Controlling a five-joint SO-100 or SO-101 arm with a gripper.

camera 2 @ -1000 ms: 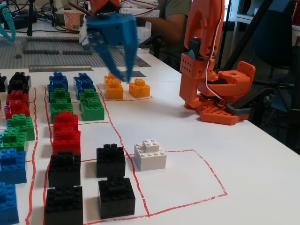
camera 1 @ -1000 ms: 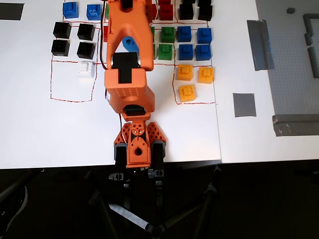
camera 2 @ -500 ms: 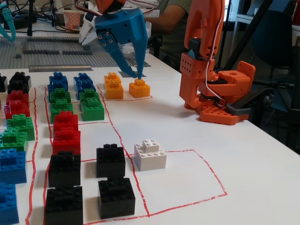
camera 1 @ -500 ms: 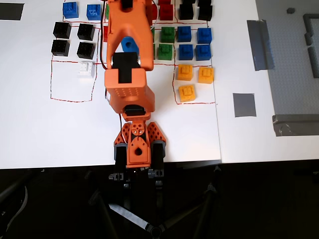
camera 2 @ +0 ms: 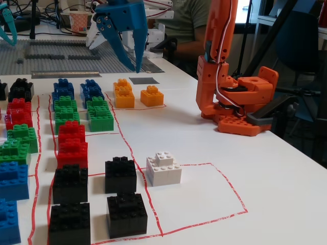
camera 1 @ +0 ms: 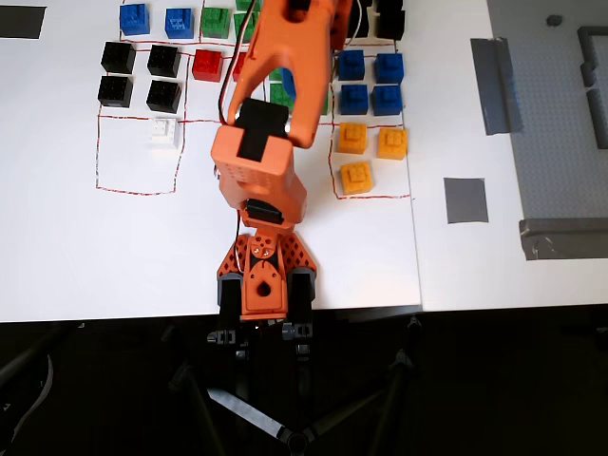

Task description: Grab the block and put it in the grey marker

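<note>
Gripper (camera 2: 132, 60) hangs above the table (camera 2: 204, 153), blue fingers closed, holding nothing. Yellow block (camera 2: 152, 96) sits on the table beside two other yellow blocks (camera 1: 352, 137). Grey marker (camera 1: 465, 199) lies well apart, bare.

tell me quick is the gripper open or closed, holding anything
gripper: closed and empty in the fixed view, raised above the table behind the yellow-orange blocks.

Arm (camera 2: 217, 56): orange printed shell, black servo blocks, red-and-white cables. Gripper (camera 2: 130, 61): blue, two tapered fingers, small screw holes.
</note>
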